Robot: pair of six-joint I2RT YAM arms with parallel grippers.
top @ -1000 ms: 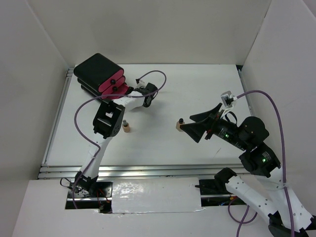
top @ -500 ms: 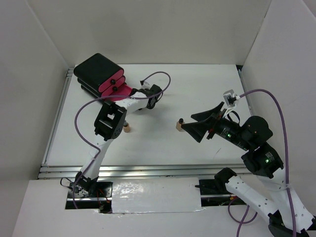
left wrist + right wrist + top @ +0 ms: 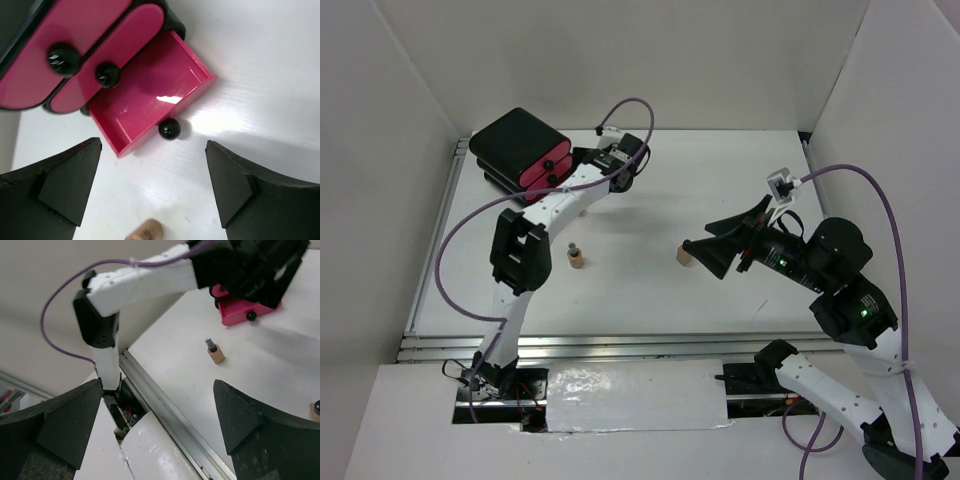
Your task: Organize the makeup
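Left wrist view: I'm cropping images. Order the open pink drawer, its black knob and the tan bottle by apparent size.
1. open pink drawer
2. black knob and tan bottle look similar; the bottle is cut off at the frame edge, so unranked.

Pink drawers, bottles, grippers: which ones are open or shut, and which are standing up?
Bottom pink drawer: pulled open, nothing visible inside.
Two upper pink drawers: shut.
Left gripper: open, holding nothing.
Right gripper: open, holding nothing.
Left tan bottle: standing upright, cap on.
Right tan bottle: partly hidden, cannot tell.
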